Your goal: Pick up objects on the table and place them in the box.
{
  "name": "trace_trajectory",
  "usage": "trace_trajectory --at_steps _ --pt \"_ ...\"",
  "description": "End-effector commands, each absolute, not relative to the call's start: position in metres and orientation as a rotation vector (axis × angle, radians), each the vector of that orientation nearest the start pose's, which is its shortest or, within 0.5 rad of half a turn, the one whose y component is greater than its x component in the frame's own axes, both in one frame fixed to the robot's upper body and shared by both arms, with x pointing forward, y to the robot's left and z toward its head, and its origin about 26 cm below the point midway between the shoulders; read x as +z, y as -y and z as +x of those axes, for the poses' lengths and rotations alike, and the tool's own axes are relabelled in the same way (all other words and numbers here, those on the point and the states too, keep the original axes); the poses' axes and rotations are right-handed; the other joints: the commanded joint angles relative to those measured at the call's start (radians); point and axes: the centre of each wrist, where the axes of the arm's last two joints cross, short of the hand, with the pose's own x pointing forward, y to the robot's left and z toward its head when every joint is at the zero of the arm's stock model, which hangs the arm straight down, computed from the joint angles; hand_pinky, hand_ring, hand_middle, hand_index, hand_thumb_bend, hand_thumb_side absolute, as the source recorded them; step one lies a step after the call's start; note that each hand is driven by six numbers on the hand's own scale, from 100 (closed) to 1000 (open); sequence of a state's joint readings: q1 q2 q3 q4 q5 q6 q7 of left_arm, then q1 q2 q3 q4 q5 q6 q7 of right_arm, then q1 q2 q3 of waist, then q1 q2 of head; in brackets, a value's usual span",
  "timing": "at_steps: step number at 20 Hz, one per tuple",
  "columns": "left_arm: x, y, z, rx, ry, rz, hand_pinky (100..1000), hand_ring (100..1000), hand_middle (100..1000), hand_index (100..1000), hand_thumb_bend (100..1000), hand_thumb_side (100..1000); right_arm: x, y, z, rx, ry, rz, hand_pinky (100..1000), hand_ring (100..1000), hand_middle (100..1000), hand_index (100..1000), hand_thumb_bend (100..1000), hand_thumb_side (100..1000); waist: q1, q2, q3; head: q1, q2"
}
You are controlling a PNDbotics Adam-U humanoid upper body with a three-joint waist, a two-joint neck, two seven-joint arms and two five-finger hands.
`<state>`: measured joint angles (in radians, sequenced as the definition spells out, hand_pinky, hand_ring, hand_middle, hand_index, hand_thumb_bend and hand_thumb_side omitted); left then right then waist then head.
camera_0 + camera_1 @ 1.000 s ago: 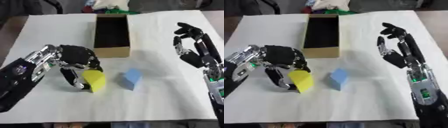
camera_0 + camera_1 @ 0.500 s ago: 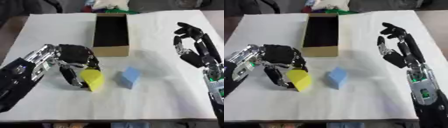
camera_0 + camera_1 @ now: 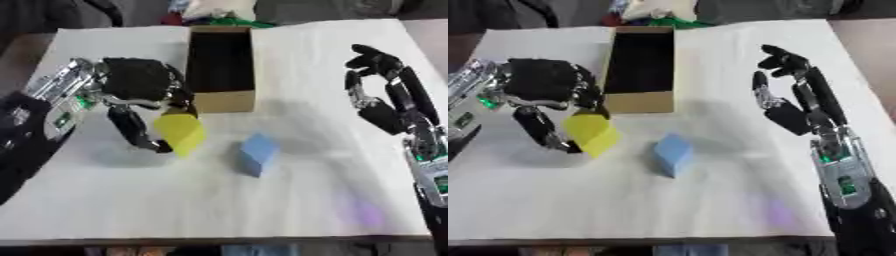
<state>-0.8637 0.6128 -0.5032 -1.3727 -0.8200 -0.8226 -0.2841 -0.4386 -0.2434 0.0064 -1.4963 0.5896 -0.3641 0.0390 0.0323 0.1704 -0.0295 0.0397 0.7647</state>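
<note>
Fingers [image 3: 136, 130] of the left hand [image 3: 140, 87] curl around the yellow block [image 3: 181, 133], left of centre.
Blue block [image 3: 255, 153] lies mid-frame on the table [image 3: 289, 200]; box [image 3: 220, 65] sits upper centre; right hand [image 3: 794, 97] hangs relaxed, empty, at right.

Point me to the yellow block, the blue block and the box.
yellow block [image 3: 181, 133], left eye view, on its front face, held in the left hand [image 3: 138, 85].
blue block [image 3: 256, 152], left eye view, on its top face.
box [image 3: 225, 101], left eye view, on its near wall.
</note>
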Motion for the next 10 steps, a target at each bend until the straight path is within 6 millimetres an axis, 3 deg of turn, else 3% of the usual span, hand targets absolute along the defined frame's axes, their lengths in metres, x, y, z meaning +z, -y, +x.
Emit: trace_trajectory --at_steps 1,10 --pt "0.247 -0.228 0.429 2.42 -1.759 -0.586 633 525 428 716 277 168 0.124 0.261 0.379 0.893 2.162 -0.591 697 752 675 925 100 796 0.001 -0.021 -0.002 -0.002 0.005" --pt "0.259 -0.216 0.471 2.423 -1.941 -0.73 643 534 439 725 297 113 0.124 0.254 0.379 0.916 2.172 -0.557 697 753 674 925 100 798 0.006 -0.023 -0.036 0.012 -0.001"
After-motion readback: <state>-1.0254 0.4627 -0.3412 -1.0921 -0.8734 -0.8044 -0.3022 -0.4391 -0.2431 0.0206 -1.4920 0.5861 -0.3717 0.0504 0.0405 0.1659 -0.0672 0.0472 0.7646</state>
